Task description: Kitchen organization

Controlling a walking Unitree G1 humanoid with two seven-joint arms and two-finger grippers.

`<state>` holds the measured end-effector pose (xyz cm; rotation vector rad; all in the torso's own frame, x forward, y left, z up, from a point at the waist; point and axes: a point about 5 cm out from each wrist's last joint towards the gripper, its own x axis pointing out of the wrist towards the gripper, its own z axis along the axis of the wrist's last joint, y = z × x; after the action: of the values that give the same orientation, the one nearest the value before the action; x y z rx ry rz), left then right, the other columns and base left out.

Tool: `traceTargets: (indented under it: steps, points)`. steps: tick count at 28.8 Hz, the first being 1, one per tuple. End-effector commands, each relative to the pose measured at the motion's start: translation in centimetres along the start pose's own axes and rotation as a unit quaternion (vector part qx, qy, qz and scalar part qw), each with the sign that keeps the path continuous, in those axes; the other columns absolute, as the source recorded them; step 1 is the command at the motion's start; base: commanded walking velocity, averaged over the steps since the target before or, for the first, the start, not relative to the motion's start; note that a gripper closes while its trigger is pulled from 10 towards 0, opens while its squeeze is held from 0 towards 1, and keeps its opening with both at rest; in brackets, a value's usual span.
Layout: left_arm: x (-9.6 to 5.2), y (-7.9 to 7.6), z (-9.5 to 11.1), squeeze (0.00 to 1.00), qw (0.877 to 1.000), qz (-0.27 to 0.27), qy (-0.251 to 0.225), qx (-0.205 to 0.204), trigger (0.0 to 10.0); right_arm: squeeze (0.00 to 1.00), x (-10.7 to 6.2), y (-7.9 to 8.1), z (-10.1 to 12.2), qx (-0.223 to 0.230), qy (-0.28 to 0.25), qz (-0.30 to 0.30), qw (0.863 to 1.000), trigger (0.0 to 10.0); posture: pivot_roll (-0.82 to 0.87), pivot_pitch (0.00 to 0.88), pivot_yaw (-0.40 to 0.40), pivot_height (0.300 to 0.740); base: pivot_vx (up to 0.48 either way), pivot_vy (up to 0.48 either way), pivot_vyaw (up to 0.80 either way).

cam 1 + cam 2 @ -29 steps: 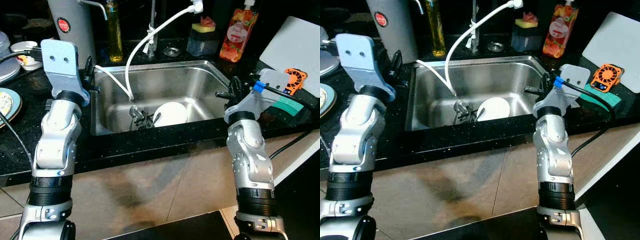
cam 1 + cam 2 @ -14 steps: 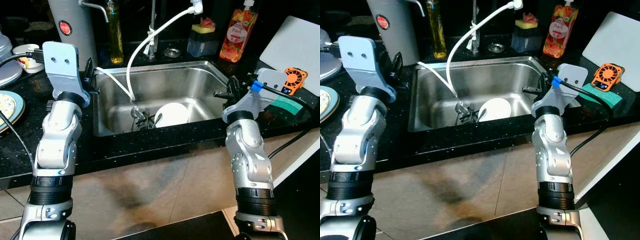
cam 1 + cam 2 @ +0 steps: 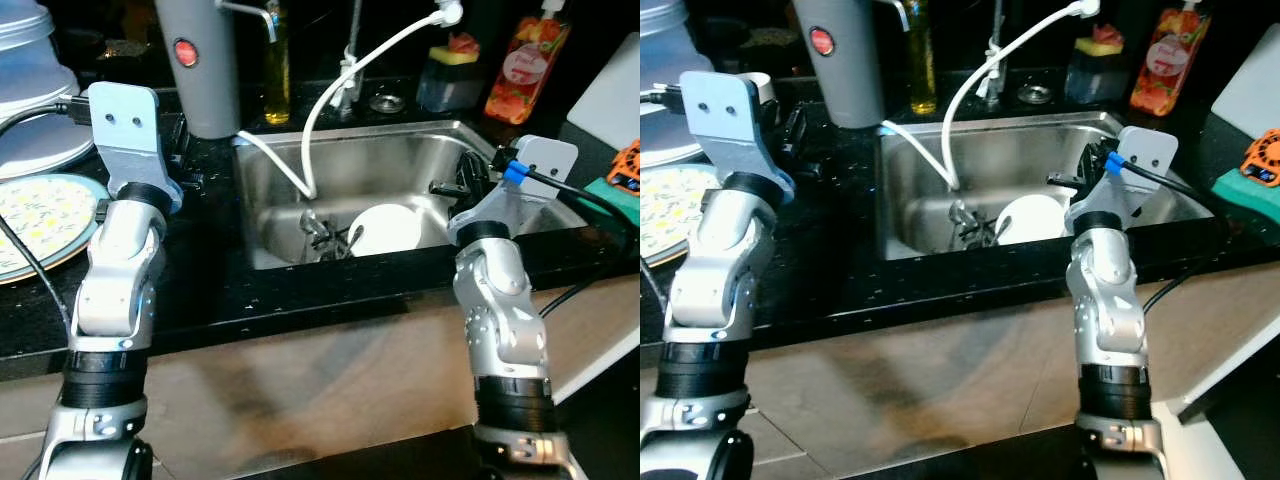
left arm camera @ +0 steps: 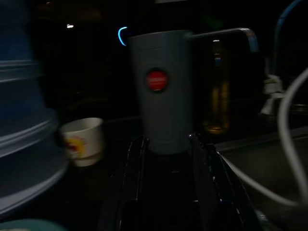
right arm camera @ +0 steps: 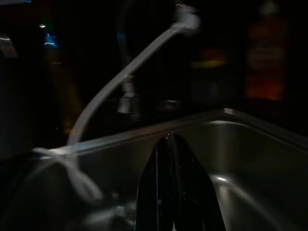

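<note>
Sink (image 3: 400,160): a steel basin set into the black counter (image 3: 200,290), its long axis running left to right across the robot's front.
In the sink: a white plate (image 3: 388,228) lying tilted near the front wall, and just to its left a small heap of cutlery (image 3: 325,235) (forks or spoons, too tangled to tell), the handles pointing in several directions.
Hose (image 3: 350,80): a white hose arcing from behind the tap area down into the basin, its lower end pointing at the cutlery; a second white length runs from the sink's left rim to the same spot.
Left gripper (image 4: 166,149): held over the counter left of the sink, pointing toward the back wall; fingers parted with nothing between them, framing the base of the grey canister (image 4: 166,91).
Grey canister: upright behind the sink's left corner, a red round badge on its front.
Small white cup (image 4: 83,140): upright on the counter, beside the canister.
Right gripper (image 5: 173,192): at the sink's right rim, pointing toward the back wall over the basin; fingers pressed together, holding nothing.
Patterned plate (image 3: 35,215): flat on the counter at far left, near the left arm.
Back of counter: a yellow oil bottle (image 3: 277,60) beside the canister, a sponge holder (image 3: 452,78) with a yellow sponge in it, and a red-orange bottle (image 3: 520,70) (all upright).
</note>
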<state>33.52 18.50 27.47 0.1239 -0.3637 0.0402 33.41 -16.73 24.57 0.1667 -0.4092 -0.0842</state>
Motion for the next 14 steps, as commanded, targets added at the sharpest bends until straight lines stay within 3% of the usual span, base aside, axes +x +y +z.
traceTargets:
  steps: [1, 14]
  points:
    - [0.03, 0.04, -0.16, 0.00, 1.000, 0.000, 0.002, 0.006, 10.0, 0.00, -0.05, -0.20, 0.15, 0.000, -0.004, -0.003, 1.000, 10.0, 0.10, 0.021, -0.014, 0.740, 0.000, 0.315, 0.00]
    - [0.06, 0.01, -0.26, 0.00, 1.000, -0.002, 0.004, 0.008, 10.0, 0.00, -0.11, -0.22, 0.12, 0.000, -0.004, -0.004, 1.000, 10.0, 0.10, 0.022, -0.011, 0.740, 0.000, 0.315, 0.00]
